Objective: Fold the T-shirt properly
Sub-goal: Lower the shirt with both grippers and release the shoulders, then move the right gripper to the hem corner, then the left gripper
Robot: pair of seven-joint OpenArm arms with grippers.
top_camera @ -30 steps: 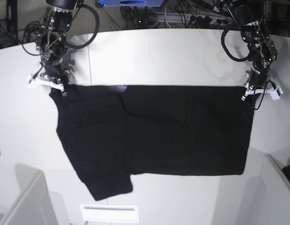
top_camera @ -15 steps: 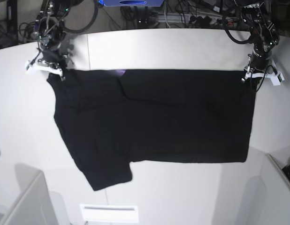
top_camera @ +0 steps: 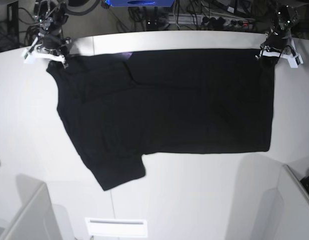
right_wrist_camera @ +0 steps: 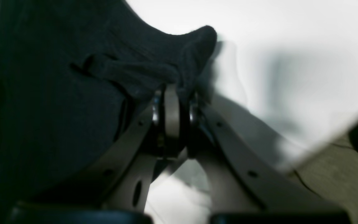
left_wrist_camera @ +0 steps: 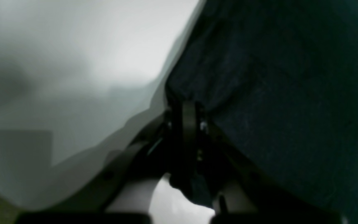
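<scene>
inspector: where did the t-shirt [top_camera: 169, 100] lie?

arm: it lay spread wide across the white table [top_camera: 194, 200], plain black side up; one sleeve hung out toward the near edge; a sliver of purple showed at the far hem.

inspector: and your left gripper [top_camera: 270, 54]?

arm: my jaws were clenched on the far corner of the cloth; in my left wrist view the fingers [left_wrist_camera: 189, 124] pinched the dark fabric, though the picture was blurred.

inspector: the right gripper [top_camera: 58, 54]?

arm: likewise clamped on the other far corner; my right wrist view showed a bunched fold of cloth caught between the closed fingers [right_wrist_camera: 171, 112]; both grippers sat at the table's far edge, well apart.
</scene>
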